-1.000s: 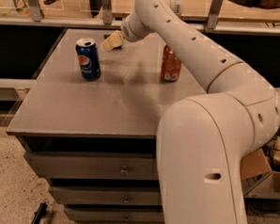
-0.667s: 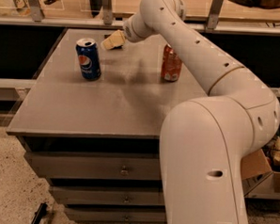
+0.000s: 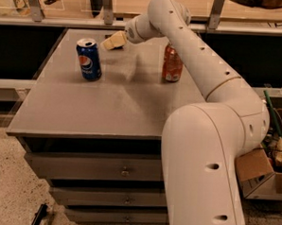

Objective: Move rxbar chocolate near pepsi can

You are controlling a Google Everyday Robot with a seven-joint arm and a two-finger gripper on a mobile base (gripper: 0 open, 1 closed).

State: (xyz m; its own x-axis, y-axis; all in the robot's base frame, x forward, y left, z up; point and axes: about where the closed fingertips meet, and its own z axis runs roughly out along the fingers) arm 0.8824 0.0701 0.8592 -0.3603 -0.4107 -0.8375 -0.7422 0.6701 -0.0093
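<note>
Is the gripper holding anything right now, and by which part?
Cannot tell. The gripper hovers over the table's back edge, near the pepsi can; the rxbar shows partly behind its fingers.

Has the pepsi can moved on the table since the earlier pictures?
No. The pepsi can stands at the same spot, left of the orange can. The gripper hovers behind it, slightly right.

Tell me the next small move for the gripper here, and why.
Probably a short descent toward the table. The gripper hangs over its far edge, just right of the pepsi can and well left of the orange soda can. The rxbar chocolate lies on the tabletop, partly hidden by the gripper; this spot is already near the can.
</note>
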